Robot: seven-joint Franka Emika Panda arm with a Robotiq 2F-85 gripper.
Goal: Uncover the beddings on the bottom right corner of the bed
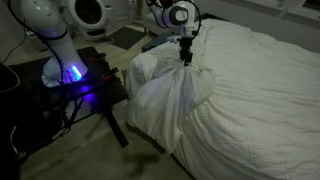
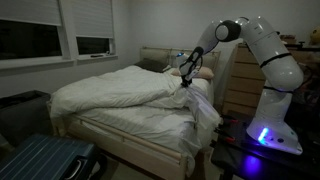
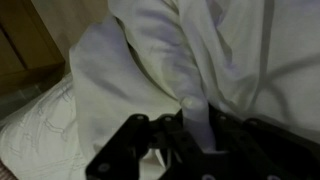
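The white puffy beddings (image 1: 175, 95) are gathered and lifted at the corner of the big white bed (image 1: 260, 110), hanging in a bunch over its edge. My gripper (image 1: 185, 57) is above the bunch and shut on a pinch of the beddings. In the other exterior view the gripper (image 2: 186, 80) holds the beddings (image 2: 110, 90) up at the bed's (image 2: 130, 135) far corner. In the wrist view a fold of the beddings (image 3: 195, 105) runs between the dark jaws (image 3: 197, 140). White bedding (image 3: 40, 130) shows beneath.
A black table with blue lights (image 1: 75, 80) carries the robot base beside the bed. A wooden dresser (image 2: 240, 80) stands behind the arm. A blue suitcase (image 2: 45, 160) lies on the floor at the bed's foot. Windows (image 2: 95, 45) are on the far wall.
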